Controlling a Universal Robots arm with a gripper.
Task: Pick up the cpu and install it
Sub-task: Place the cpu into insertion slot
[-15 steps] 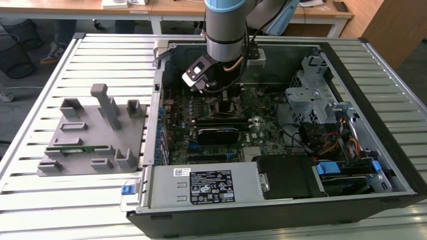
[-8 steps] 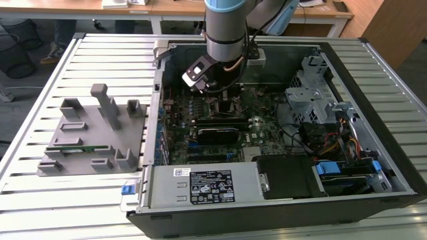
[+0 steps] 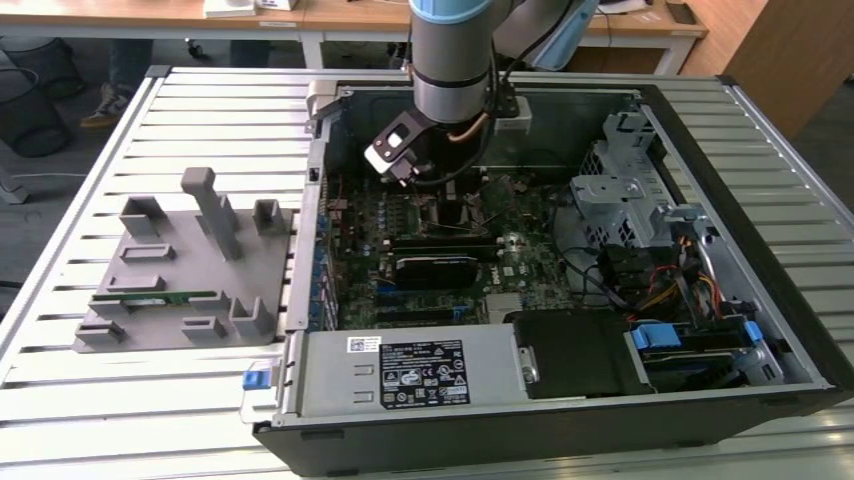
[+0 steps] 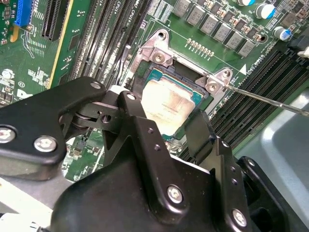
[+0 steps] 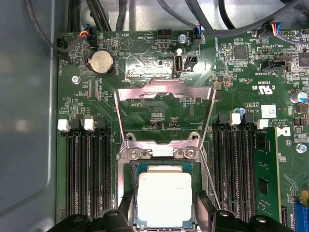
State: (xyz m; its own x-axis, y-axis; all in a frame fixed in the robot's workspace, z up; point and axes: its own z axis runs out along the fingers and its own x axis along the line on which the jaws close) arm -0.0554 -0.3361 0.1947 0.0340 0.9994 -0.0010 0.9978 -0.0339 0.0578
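A slatted metal table [image 3: 227, 120] stands on grey floor [image 3: 54, 165], with wooden desks [image 3: 360, 15] and a black wire bin [image 3: 27, 110] behind.

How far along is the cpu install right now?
Done: the cpu lies flat in the socket. In hand: the gripper sits low around the cpu; it is open and does not grip it. Left: the load plate stands open, not closed over the cpu.
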